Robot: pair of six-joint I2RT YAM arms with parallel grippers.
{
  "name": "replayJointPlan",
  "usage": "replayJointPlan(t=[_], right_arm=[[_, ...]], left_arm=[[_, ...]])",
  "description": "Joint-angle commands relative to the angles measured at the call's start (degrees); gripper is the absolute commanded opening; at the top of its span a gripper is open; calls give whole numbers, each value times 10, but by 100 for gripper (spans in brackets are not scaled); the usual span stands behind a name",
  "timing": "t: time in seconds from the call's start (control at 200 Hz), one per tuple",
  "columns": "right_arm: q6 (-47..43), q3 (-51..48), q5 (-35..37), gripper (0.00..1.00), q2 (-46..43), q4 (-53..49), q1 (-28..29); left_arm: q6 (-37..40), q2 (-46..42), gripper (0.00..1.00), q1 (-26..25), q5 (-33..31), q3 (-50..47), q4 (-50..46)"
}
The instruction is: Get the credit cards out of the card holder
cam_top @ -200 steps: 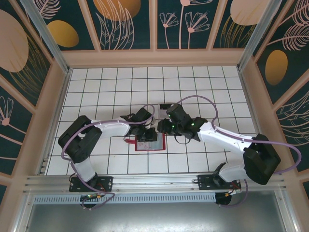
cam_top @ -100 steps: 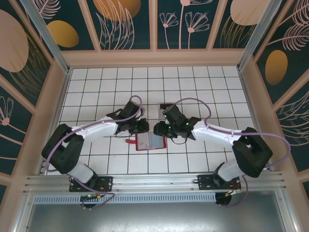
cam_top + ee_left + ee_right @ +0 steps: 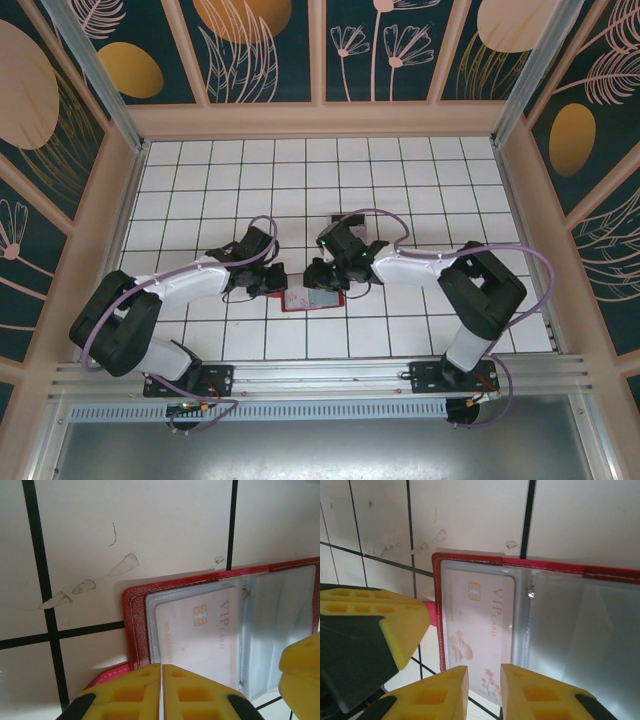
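Red wallet (image 3: 312, 299) lies open and flat on the white-tiled bench (image 3: 200, 170), near the middle of the grid and toward its near edge. Its greyish clear sleeves (image 3: 570, 625) face up.

The outer sleeve holds a pale card (image 3: 200, 635) with a gold chip and "VIP CARD" printed in orange. The card sits fully under the plastic, its long side along the wallet's red border. What the neighbouring sleeve, past the fold, holds cannot be made out through the glare.

The left gripper (image 3: 161, 669) is closed. Its yellow fingers (image 3: 130, 690) are pressed together with only a hairline seam between them, and they hold nothing. It hangs at the wallet's edge, just by the red border left of the card. A pink-red strap tab (image 3: 107, 672) pokes out from under the wallet beside it. Whether the fingertips touch the wallet cannot be told.

The right gripper (image 3: 485, 672) has its fingers (image 3: 540, 692) parted by a narrow gap. It is poised over the end of the card's sleeve, and the card's printed flowers show in the gap. Contact with the plastic cannot be judged.

From above, the grippers meet at the wallet's left part, the left one beside its left edge and the right one over its far edge. Their tips are near each other but apart.
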Motion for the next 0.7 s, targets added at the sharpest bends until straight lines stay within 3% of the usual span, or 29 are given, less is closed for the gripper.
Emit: replayJointPlan(t=[0.0,0.691], right_arm=[[-13,20,-23,22,16,21,4],[-32,21,-2,18,54,-2,-1]], left_arm=[[12,-4,12,1,-4,-4,-17],[37,50,15,0,6,4,-25]])
